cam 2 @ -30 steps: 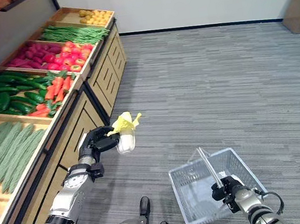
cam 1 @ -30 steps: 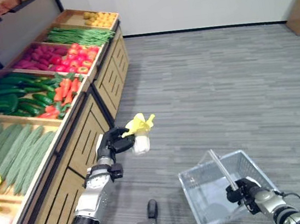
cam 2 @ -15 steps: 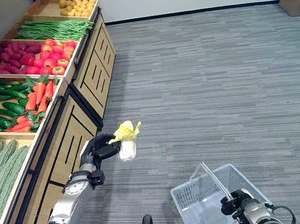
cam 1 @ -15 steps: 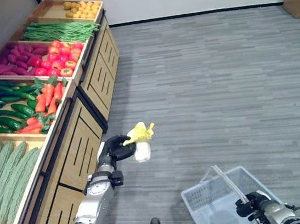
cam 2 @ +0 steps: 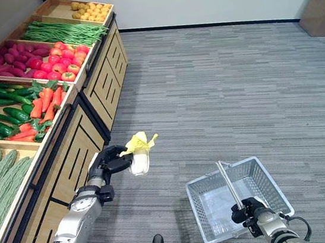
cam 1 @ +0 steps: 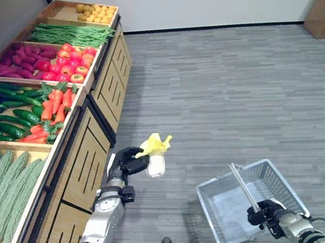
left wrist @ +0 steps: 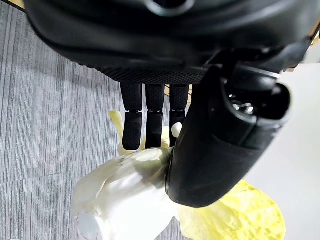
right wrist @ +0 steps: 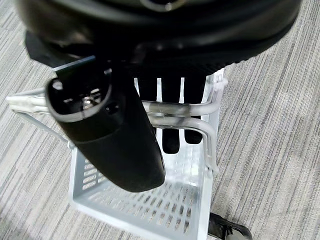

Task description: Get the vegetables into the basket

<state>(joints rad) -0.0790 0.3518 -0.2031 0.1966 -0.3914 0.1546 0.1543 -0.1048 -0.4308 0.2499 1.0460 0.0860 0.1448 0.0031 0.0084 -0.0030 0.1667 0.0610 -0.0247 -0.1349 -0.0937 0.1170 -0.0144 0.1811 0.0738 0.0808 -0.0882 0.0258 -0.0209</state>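
Note:
My left hand point(cam 1: 127, 164) is shut on a small cabbage point(cam 1: 154, 155) with a white stem and yellow leaves, holding it in the air beside the wooden stand. Up close, its thumb point(left wrist: 220, 140) and fingers point(left wrist: 154, 120) pinch the cabbage point(left wrist: 125, 195). At the lower right, my right hand point(cam 1: 269, 214) is shut on the handle point(cam 1: 242, 186) of a light grey plastic basket point(cam 1: 221, 203), which hangs low over the floor to the right of the cabbage. The handle point(right wrist: 180, 112) runs under the right hand's fingers point(right wrist: 171, 132).
A long wooden produce stand point(cam 1: 89, 155) runs along the left, with crates of bitter gourds point(cam 1: 9, 183), cucumbers point(cam 1: 0, 116), carrots point(cam 1: 55, 105), tomatoes point(cam 1: 74, 67), green beans point(cam 1: 70, 33) and potatoes point(cam 1: 95, 11). A cardboard box point(cam 1: 322, 7) stands at the far right. Grey floor spreads to the right.
The camera has shifted, so the stand sits differently in view. The left hand still holds the cabbage in about the same pose. The basket now shows higher and more fully.

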